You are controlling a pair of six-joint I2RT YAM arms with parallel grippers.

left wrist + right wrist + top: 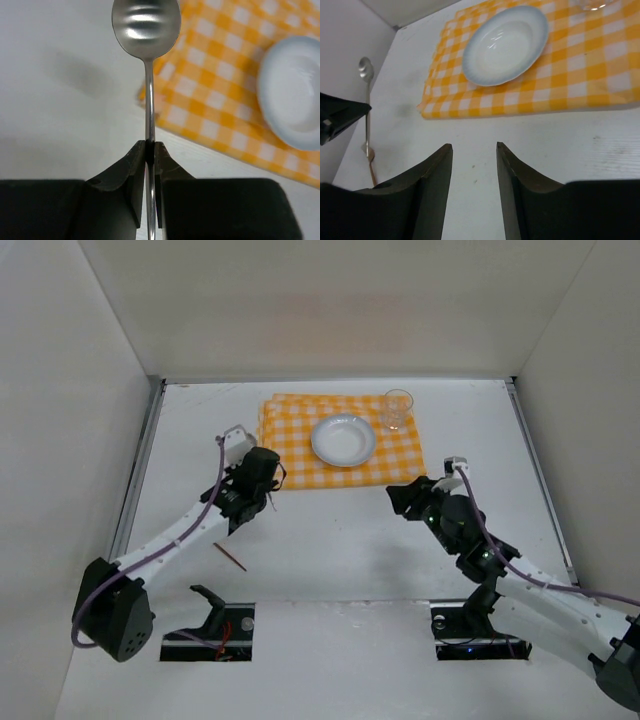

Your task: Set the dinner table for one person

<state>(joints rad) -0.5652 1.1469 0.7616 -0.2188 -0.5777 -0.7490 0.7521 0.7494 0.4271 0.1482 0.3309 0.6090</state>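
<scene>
The white desk [340, 540] fills the middle of the top view and spreads beneath both hands. The left hand [151, 146] is clenched on the handle of a spoon [146, 30] at left of centre, just off the lower-left corner of the checked mat [290, 420] — the spoon's bowl points away from the fingers. The right hand [474, 146] is at right of centre, below the mat's lower-right corner, released and holding nothing. A plate [343, 440] and a glass [397, 410] stand on the mat.

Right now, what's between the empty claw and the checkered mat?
Only bare white dinner table lies between the right gripper and the mat, shown in the right wrist view.
</scene>
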